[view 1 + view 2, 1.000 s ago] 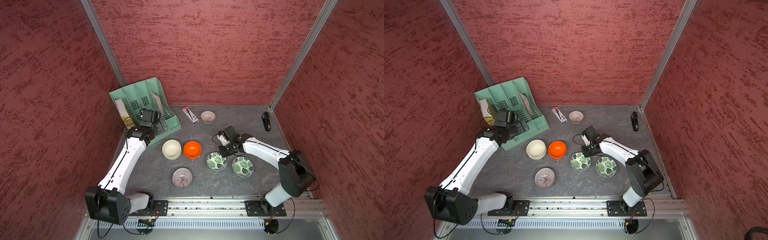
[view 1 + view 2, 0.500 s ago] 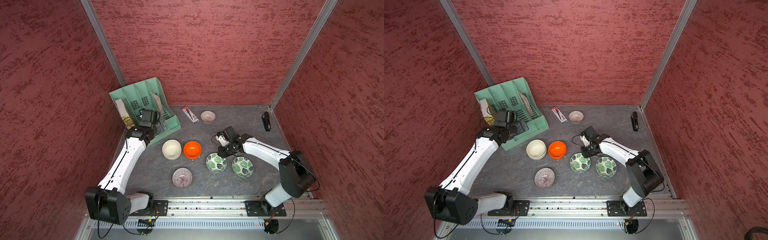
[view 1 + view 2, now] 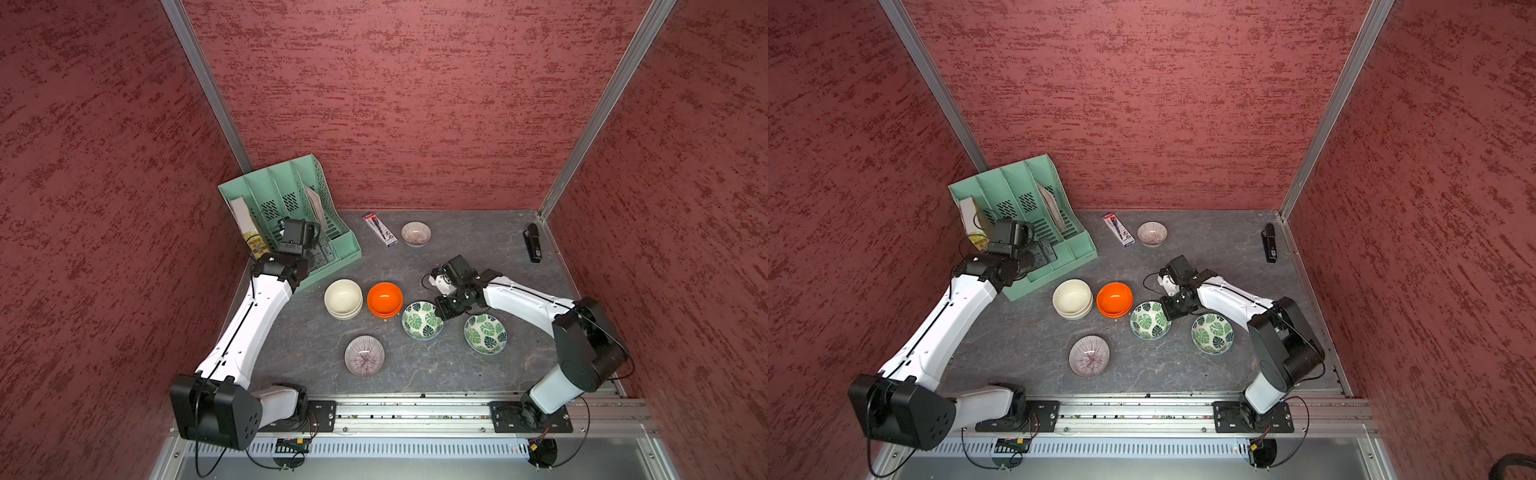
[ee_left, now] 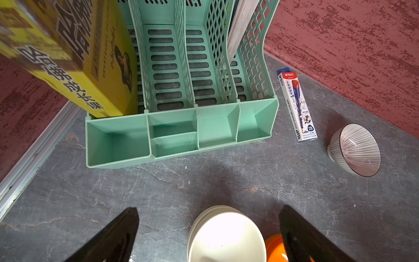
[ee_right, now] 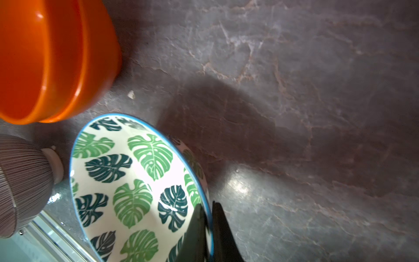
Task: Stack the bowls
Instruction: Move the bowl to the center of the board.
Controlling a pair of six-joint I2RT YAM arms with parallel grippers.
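In a top view the cream pair [image 3: 343, 298] and orange pair [image 3: 385, 299] sit nested side by side, and the right gripper [image 3: 441, 309] meets the rim of one leaf bowl [image 3: 420, 320], its twin [image 3: 485, 333] apart. The left wrist view shows the left gripper [image 4: 208, 208] spread wide, empty, above the cream pair. The right wrist view shows the right gripper's fingers [image 5: 197, 226] pinched on that leaf bowl's rim.

Three walls [image 3: 395, 104] in a dark red, rough-textured covering close the space in at the back, left and right. Slim aluminium posts [image 3: 210, 87] run up the two back corners. The floor is a grey slab [image 3: 478, 232] with pale, marble-like veins; a soft glare lies on it in the right wrist view. Along the front runs a silver rail [image 3: 415, 411] and, below it, a slotted grey panel [image 3: 395, 449].
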